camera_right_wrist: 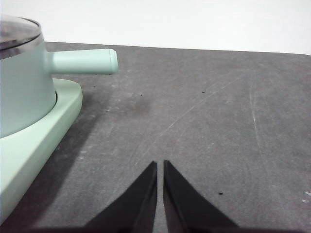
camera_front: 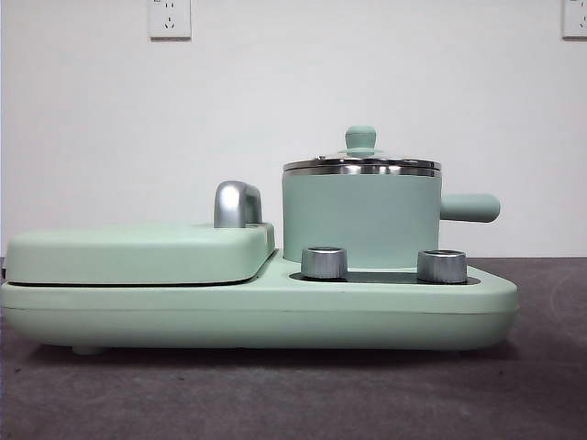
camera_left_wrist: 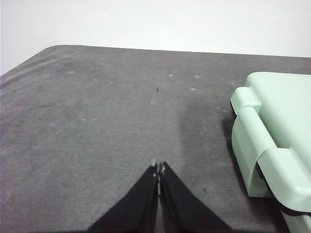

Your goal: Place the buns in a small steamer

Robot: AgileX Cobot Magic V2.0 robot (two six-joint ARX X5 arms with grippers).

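no buns are visible in any of the three views, so where they lie cannot be told. the small steamer (camera_front: pixel 361 218) stands upright on the right-hand plate of the mint-green cooker base (camera_front: pixel 257 316), its glass lid (camera_front: pixel 361 165) seated on the steel rim with the green knob (camera_front: pixel 360 139) on top, and its side handle (camera_front: pixel 470 208) pointing out past the base edge. with the lid on, the pot is closed to anything going in; in my judgement the lid must come off first. two chrome dials (camera_front: pixel 324 262) sit in front of the pot. beside it, the flat griddle lid (camera_front: pixel 138 254) lies closed, its chrome handle (camera_front: pixel 237 203) standing up next to the pot. the right gripper (camera_right_wrist: pixel 160 165) hangs over bare grey table (camera_right_wrist: pixel 218 121) just off the handle side of the steamer, jaws nearly together, a thin slit between them, holding nothing. the left gripper (camera_left_wrist: pixel 159 168) hangs over the table near the griddle end of the base, jaws pressed together, also empty. both appear parked clear of the appliance.
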